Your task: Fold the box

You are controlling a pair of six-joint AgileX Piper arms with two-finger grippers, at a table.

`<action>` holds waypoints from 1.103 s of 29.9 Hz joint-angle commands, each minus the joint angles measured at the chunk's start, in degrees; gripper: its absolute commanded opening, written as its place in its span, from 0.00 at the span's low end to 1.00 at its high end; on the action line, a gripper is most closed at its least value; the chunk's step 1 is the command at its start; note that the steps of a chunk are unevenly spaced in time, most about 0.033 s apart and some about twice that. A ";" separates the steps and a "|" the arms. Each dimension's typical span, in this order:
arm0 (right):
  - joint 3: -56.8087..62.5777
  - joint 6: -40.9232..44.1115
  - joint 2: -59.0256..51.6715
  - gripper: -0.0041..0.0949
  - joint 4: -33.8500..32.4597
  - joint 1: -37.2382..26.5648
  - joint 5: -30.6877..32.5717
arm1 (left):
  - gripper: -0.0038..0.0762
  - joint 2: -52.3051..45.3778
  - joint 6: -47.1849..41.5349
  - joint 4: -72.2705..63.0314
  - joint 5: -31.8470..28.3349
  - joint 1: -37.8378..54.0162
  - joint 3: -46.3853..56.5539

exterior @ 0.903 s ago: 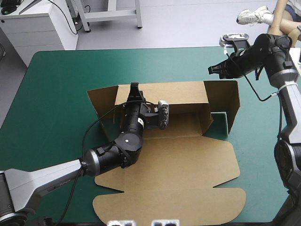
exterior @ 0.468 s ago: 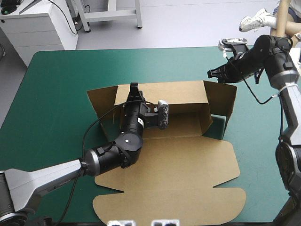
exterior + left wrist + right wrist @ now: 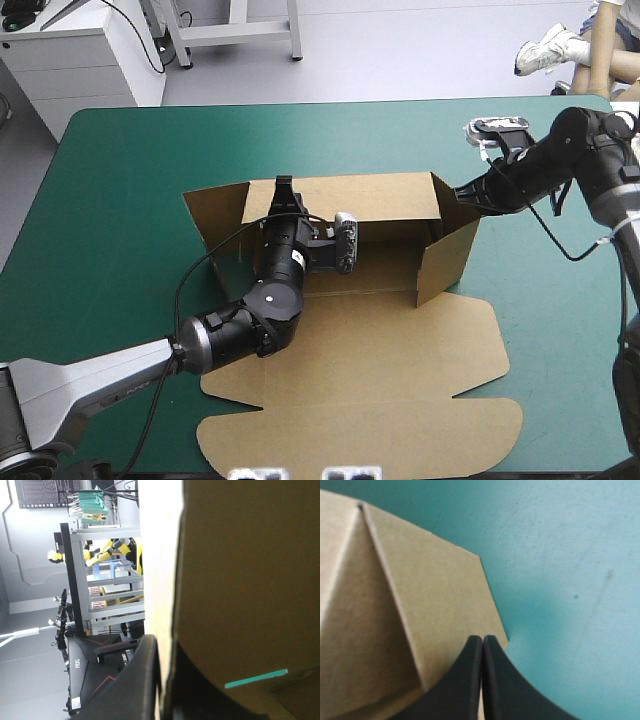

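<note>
The brown box [image 3: 380, 330] lies mid-table with its back wall [image 3: 370, 195] raised and its lid flat toward the front edge. My left gripper [image 3: 287, 188] is shut on the top edge of that back wall near its left end. In the left wrist view the board [image 3: 250, 580] runs between the black fingers of my left gripper [image 3: 165, 642]. My right gripper [image 3: 462, 192] is shut, and its tips press from outside on the right end flap [image 3: 447, 255], which leans inward. Its wrist view shows the right gripper [image 3: 483, 639] against that flap [image 3: 435, 600].
The left end flap [image 3: 215, 215] stands splayed outward. The lid's rounded front flap [image 3: 360, 440] reaches close to the table's front edge. Bare teal-green cover [image 3: 120, 200] lies left of the box, and more cover [image 3: 560, 580] lies beyond the right flap.
My right gripper came down and in from above the far right corner onto the right end flap. That flap swung from splayed outward to angled inward. The left arm held still.
</note>
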 commanded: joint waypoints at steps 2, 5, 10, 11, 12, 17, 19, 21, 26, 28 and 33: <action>1.87 -2.78 -6.72 0.02 3.30 0.11 -1.71 | 0.04 -2.32 -0.80 0.76 2.47 -0.18 -1.42; 6.13 -4.89 -9.17 0.02 5.92 0.11 -4.29 | 0.04 -2.32 -0.80 0.76 2.37 -0.18 -1.42; 15.57 -9.96 -14.11 0.02 9.89 0.11 -12.94 | 0.04 -2.32 -0.80 0.76 2.37 -0.18 -1.42; 17.11 -10.91 -14.92 0.02 10.19 0.11 -14.25 | 0.04 -2.32 -0.80 0.76 2.37 -0.18 -1.42; 19.23 -11.85 -15.88 0.02 10.31 0.11 -15.81 | 0.04 -2.32 -0.80 0.76 2.24 -0.18 -1.42; 26.34 -16.01 -17.48 0.02 11.35 0.11 -21.11 | 0.04 -2.32 -0.80 0.76 2.24 -0.18 -1.42; 28.18 -19.31 -17.48 0.02 14.39 0.11 -23.11 | 0.04 -2.32 -0.80 0.76 2.24 -0.18 -1.42; 29.26 -24.49 -17.48 0.02 18.09 0.11 -24.41 | 0.04 -2.32 -0.10 0.76 2.24 -0.18 -1.42; 29.01 -32.02 -17.36 0.09 21.09 0.11 -22.65 | 0.04 -2.32 0.04 0.76 2.24 -0.18 -1.42; 29.01 -33.47 -17.36 0.18 21.09 0.11 -22.24 | 0.04 -2.32 0.04 0.76 2.24 -0.18 -1.42; 29.01 -34.37 -17.28 0.55 20.98 0.11 -21.55 | 0.04 -2.32 0.04 0.76 2.24 -0.18 -1.42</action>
